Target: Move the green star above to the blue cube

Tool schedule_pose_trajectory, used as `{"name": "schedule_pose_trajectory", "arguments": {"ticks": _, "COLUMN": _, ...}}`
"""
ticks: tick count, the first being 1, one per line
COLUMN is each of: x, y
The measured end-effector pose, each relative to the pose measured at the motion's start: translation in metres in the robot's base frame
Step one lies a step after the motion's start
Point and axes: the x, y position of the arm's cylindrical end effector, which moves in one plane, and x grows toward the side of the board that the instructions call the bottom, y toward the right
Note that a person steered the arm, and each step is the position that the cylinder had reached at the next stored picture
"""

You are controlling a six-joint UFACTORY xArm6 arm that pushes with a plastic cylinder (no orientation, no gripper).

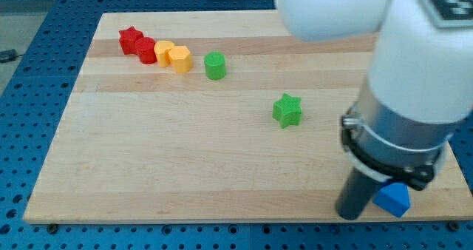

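Observation:
The green star (287, 110) lies on the wooden board (185, 154) right of the middle. The blue cube (393, 199) sits near the board's bottom right edge, partly hidden behind the arm. My tip (350, 215) is at the board's bottom edge, just left of the blue cube and touching or nearly touching it. The tip is well below and to the right of the green star.
At the view's top left a row runs rightward: a red star (130, 39), a red cylinder (145, 50), a yellow block (163, 52), a yellow hexagonal block (179, 58), then a green cylinder (215, 65). The white arm body (414, 65) fills the view's right.

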Motion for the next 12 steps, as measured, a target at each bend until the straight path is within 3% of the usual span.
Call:
{"name": "schedule_pose_trajectory", "arguments": {"ticks": 1, "x": 0.000, "y": 0.041}}
{"name": "schedule_pose_trajectory", "arguments": {"ticks": 2, "x": -0.003, "y": 0.045}}
{"name": "schedule_pose_trajectory", "arguments": {"ticks": 3, "x": -0.002, "y": 0.000}}
{"name": "schedule_pose_trajectory", "arguments": {"ticks": 4, "x": -0.042, "y": -0.073}}
{"name": "schedule_pose_trajectory", "arguments": {"ticks": 5, "x": -0.128, "y": -0.145}}
{"name": "schedule_pose_trajectory", "arguments": {"ticks": 6, "x": -0.161, "y": -0.175}}
{"name": "schedule_pose_trajectory", "arguments": {"ticks": 7, "x": -0.179, "y": -0.114}}
{"name": "schedule_pose_trajectory", "arguments": {"ticks": 11, "x": -0.131, "y": -0.017}}
{"name": "schedule_pose_trajectory", "arguments": {"ticks": 12, "x": -0.139, "y": -0.016}}
